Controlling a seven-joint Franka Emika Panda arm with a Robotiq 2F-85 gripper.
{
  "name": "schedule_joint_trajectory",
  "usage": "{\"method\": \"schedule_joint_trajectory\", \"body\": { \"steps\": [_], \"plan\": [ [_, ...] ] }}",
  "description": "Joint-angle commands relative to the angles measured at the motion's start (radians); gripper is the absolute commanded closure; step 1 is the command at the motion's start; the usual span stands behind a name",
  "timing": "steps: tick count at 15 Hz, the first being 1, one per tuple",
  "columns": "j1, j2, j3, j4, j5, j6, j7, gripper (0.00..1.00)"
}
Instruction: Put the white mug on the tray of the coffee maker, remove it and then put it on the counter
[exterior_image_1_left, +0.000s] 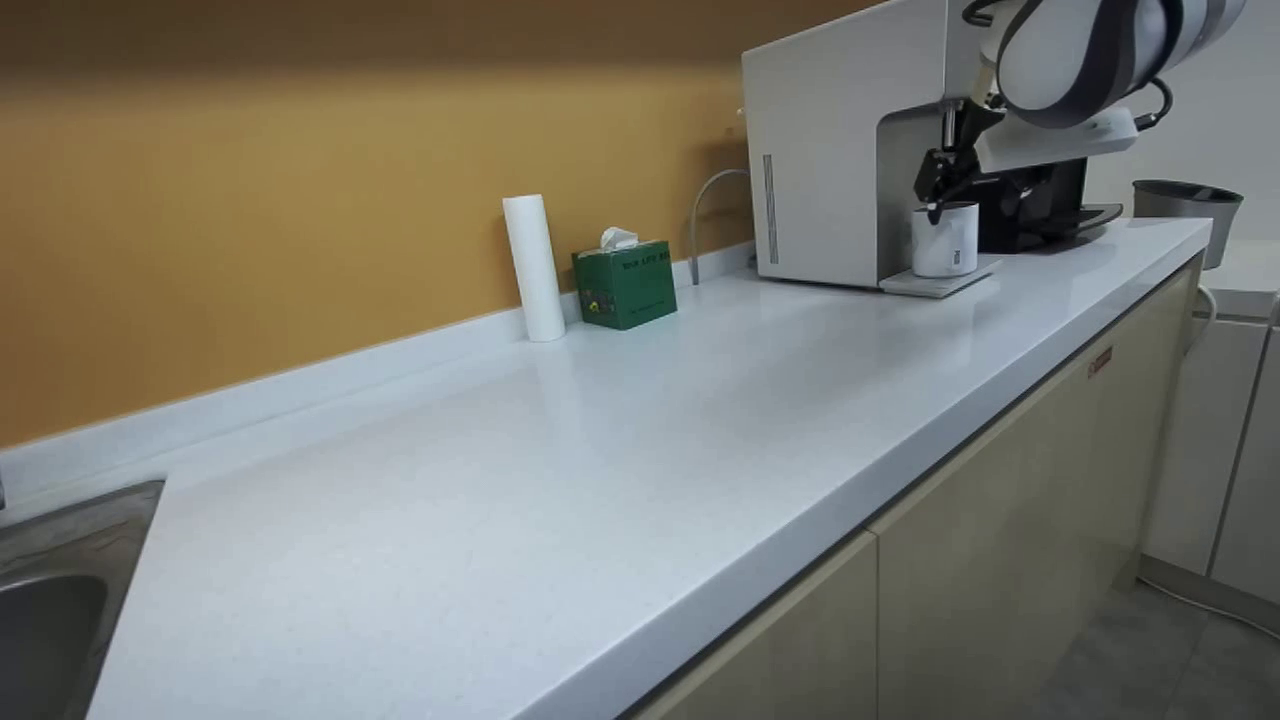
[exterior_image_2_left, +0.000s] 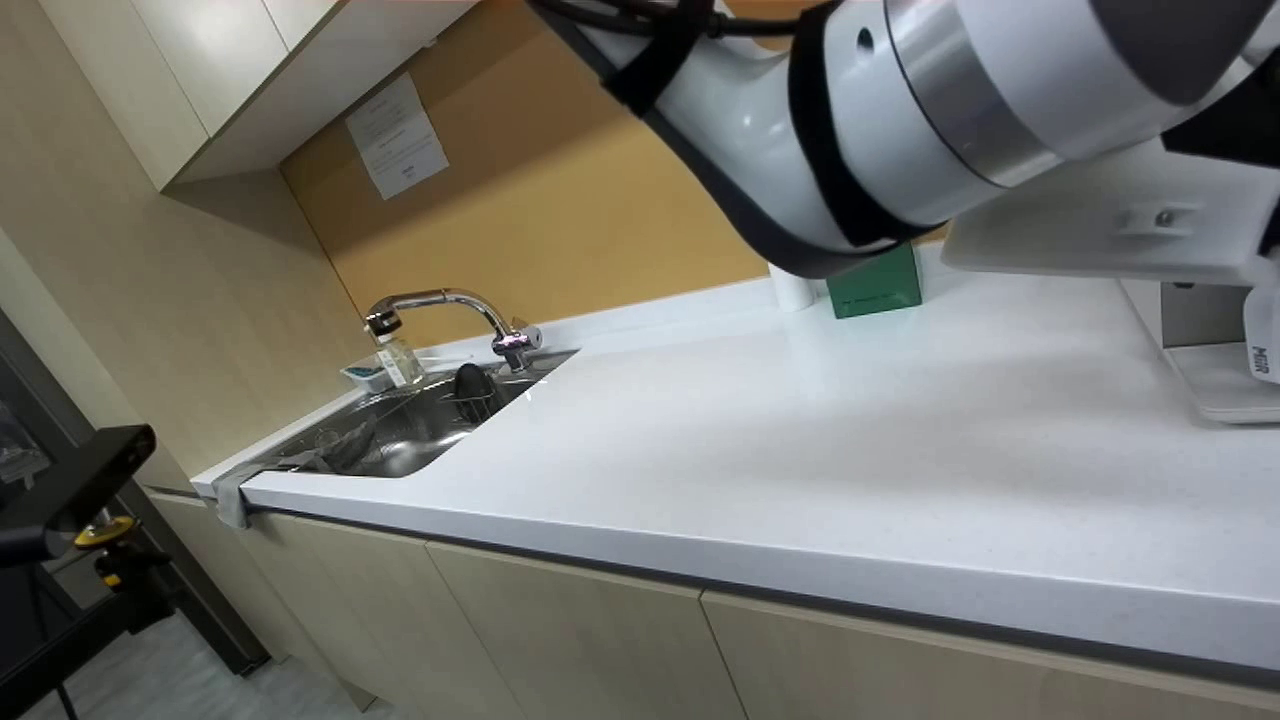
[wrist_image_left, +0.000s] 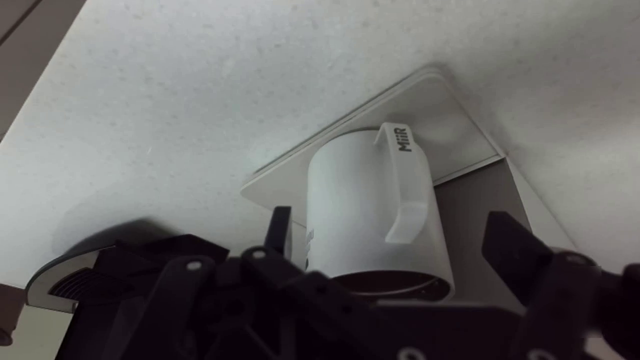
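The white mug (exterior_image_1_left: 945, 245) stands upright on the tray (exterior_image_1_left: 925, 287) of the coffee maker (exterior_image_1_left: 825, 170). In the wrist view the mug (wrist_image_left: 345, 200) shows its handle, and the tray (wrist_image_left: 445, 125) shows around its base. My gripper (wrist_image_left: 390, 215) is open, with one finger on each side of the mug near its rim and gaps between. In an exterior view the gripper (exterior_image_1_left: 936, 200) is at the mug's top. In an exterior view only part of the mug (exterior_image_2_left: 1264, 335) shows at the right edge, and the gripper is not visible there. The white counter (exterior_image_1_left: 500, 520) extends in front.
A green tissue box (exterior_image_1_left: 626, 285) and a tall white roll (exterior_image_1_left: 535, 268) stand by the backsplash. A metal sink (exterior_image_2_left: 415, 440) with a faucet (exterior_image_2_left: 470, 300) is at the counter's far end. A separate black appliance is beyond the mug. A grey bin (exterior_image_1_left: 1185, 200) stands behind.
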Motion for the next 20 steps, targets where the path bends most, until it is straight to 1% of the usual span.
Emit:
{"method": "schedule_joint_trajectory", "body": {
  "steps": [1, 2, 5, 7, 10, 12, 13, 14, 16, 18, 20],
  "plan": [
    [0.092, 0.049, -0.09, 0.035, -0.01, 0.007, 0.07, 0.29],
    [0.111, 0.054, -0.106, 0.037, -0.005, 0.005, 0.074, 0.3],
    [0.155, 0.067, -0.141, 0.038, 0.006, 0.002, 0.085, 0.54],
    [0.176, 0.074, -0.157, 0.037, 0.013, 0.001, 0.087, 0.66],
    [0.2, 0.078, -0.175, 0.035, 0.028, -0.001, 0.089, 0.88],
    [0.217, 0.074, -0.189, 0.03, 0.032, -0.004, 0.09, 1.0],
    [0.229, 0.068, -0.202, 0.024, 0.031, -0.008, 0.092, 1.0],
    [0.239, 0.062, -0.211, 0.018, 0.031, -0.016, 0.092, 0.96],
    [0.279, 0.041, -0.252, -0.004, 0.023, -0.027, 0.094, 0.96],
    [0.356, 0.024, -0.334, -0.035, 0.005, -0.026, 0.105, 0.96],
    [0.452, 0.002, -0.429, -0.076, -0.011, -0.019, 0.113, 0.96]
  ]
}}
